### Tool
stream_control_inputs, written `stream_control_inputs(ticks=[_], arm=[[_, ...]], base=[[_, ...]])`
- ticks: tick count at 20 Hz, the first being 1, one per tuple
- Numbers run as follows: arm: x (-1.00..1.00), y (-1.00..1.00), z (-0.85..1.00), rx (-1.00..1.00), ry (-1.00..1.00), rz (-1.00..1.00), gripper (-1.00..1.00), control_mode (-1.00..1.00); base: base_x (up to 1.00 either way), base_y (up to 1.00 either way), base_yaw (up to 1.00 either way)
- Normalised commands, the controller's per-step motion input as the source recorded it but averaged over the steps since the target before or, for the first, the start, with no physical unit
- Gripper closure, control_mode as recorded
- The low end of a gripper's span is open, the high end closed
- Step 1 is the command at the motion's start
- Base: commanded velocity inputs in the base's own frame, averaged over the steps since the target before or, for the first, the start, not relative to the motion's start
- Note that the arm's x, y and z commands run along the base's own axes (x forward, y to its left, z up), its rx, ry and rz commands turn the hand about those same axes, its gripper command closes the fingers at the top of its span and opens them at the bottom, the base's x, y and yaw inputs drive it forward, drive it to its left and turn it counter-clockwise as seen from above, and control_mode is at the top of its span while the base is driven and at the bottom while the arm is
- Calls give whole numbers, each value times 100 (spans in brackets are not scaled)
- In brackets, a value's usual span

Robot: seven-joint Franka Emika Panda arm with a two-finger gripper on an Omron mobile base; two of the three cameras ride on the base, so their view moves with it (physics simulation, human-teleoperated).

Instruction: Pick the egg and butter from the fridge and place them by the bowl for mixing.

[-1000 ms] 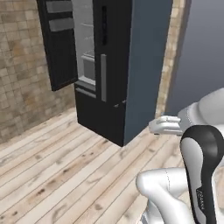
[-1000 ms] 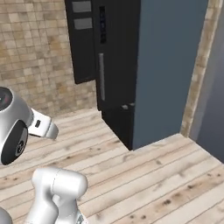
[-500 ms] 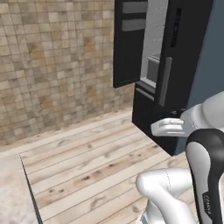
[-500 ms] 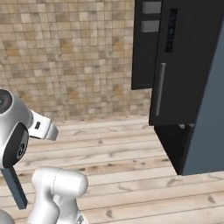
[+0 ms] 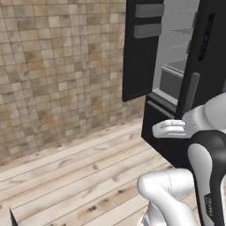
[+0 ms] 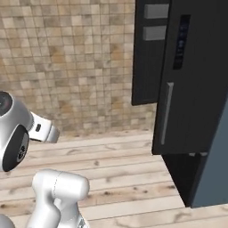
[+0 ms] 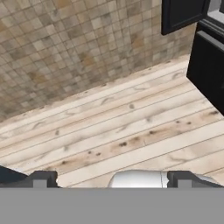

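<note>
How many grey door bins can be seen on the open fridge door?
2, both on the inside of the open fridge door: the upper bin near the top of the door, the lower bin just below it. More may be hidden above the frame.

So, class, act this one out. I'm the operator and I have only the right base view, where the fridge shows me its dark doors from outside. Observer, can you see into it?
Observer: Yes. In the left base view the fridge is open, and between its doors I see a light grey inside with shelves.
Operator: Good. And is the end effector ready to pick something up?
Observer: In the hand view the end effector is open, with nothing between its tips. It looks down at the wooden floor, with the fridge off at the edge of that view.
</note>
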Motion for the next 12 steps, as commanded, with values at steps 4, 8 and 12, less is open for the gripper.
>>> stream_control_inputs(ticks=[4, 8, 12], arm=[[0, 0, 0, 0, 0, 0, -100, 100], [0, 0, 0, 0, 0, 0, -100, 100], [0, 0, 0, 0, 0, 0, -100, 100]], base=[[100, -8, -1], [100, 0, -9], [100, 0, -22]])
